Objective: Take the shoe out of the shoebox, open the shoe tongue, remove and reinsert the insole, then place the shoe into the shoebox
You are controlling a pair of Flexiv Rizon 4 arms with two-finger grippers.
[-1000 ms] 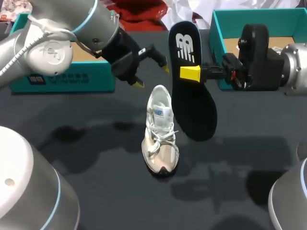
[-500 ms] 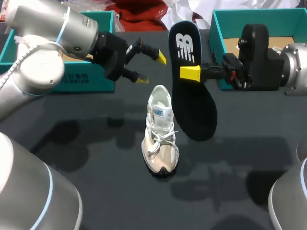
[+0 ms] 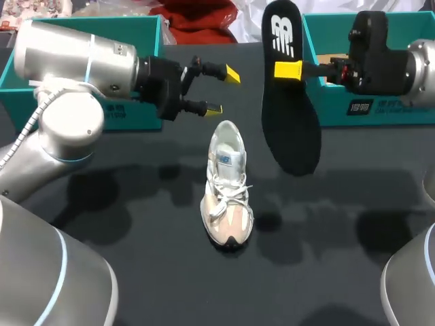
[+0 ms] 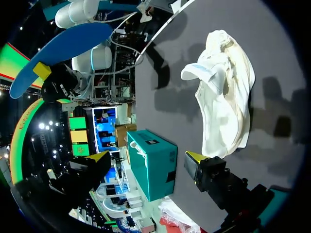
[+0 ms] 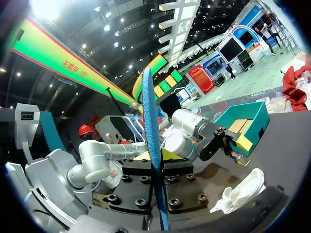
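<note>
The surface (image 3: 136, 224) is a flat, matte black tabletop. On it, nearest to us and close to the middle, stands the shoe (image 3: 228, 193), upright on its sole. Its long axis runs from near to far: the dark-tipped toe points toward us and the open heel collar points away. The upper is pale cream and white fabric with white laces, and the padded tongue carries a small blue label.

Past the heel and a little to the left, we hold the left gripper (image 3: 223, 92) above the surface. Its two yellow-tipped fingers stand wide apart and grasp nothing. In the left wrist view the shoe lies ahead of these fingers, apart from them.

To the right of the shoe, the right gripper (image 3: 287, 69) is clamped on the insole (image 3: 289, 102) near its heel end and holds it clear of the surface. The insole is a thin, flat, elongated oval. Its long axis hangs steeply, with the toe end lowest and angled slightly right. It looks dark with a white mark in the head view and blue in the left wrist view.

Farthest back are two teal cardboard boxes, the left shoebox (image 3: 136, 119) and the right shoebox (image 3: 394, 109).
</note>
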